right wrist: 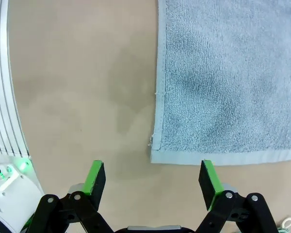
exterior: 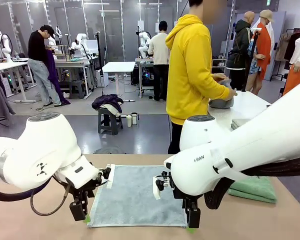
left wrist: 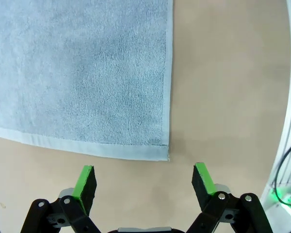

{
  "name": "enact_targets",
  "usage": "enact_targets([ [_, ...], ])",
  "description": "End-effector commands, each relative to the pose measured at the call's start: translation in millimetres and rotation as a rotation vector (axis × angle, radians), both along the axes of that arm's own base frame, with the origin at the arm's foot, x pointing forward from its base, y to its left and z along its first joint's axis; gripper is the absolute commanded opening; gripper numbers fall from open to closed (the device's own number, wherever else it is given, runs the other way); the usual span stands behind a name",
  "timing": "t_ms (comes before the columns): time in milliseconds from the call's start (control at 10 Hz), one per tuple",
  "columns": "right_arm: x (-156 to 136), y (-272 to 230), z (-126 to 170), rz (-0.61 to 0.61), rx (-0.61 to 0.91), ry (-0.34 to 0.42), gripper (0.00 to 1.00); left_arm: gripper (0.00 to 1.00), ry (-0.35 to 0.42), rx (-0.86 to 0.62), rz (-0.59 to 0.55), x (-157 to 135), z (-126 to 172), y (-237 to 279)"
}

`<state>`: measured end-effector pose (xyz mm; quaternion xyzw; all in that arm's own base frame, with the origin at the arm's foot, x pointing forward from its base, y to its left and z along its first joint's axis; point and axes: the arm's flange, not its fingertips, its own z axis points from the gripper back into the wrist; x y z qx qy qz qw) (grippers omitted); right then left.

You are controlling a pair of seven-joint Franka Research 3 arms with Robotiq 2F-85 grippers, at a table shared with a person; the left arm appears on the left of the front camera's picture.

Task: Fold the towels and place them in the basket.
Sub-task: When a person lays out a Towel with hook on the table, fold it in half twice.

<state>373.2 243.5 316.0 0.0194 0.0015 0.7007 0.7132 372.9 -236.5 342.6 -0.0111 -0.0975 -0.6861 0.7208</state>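
**A:** How many towels?

**B:** Two. One grey-blue towel [exterior: 140, 195] lies flat and open on the worktop [exterior: 35, 222], bottom centre of the front view. One green towel [exterior: 255, 189] sits folded at the lower right, partly behind the right arm [exterior: 250, 145].

**A:** And the pincers?

**B:** Two, both with fingers spread apart and holding nothing. The left pincer [exterior: 85, 216] hangs at the flat towel's lower left corner. The right pincer [exterior: 191, 226] hangs at its lower right corner. In each wrist view one towel corner lies just above the gap between the green pads.

**A:** Touching the cloth?

**B:** The wrist views show the pads short of the hem. I can't tell their height above the worktop.

**A:** Anyone there?

**B:** Several people, one in a yellow hoodie, upper middle, with a hand on one grey lump [exterior: 221, 103] on a white table [exterior: 252, 105]. It may be cloth, but it's too small to tell.
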Motion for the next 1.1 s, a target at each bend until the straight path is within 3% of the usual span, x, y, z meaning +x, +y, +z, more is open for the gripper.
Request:
enact_targets([
  [0, 3, -1, -8, 0.013, 0.014, 0.003, 0.97, 1.0, 0.019, -0.007, -0.021, 7, -9, -1],
  [500, 5, 0, -15, 0.003, 0.013, 0.002, 0.97, 1.0, 0.071, -0.005, -0.015, 6, -36, -4],
  [1000, 7, 0, -28, -0.023, 0.005, 0.017, 0.97, 1.0, 0.111, 0.023, -0.012, 5, -38, -9],
])
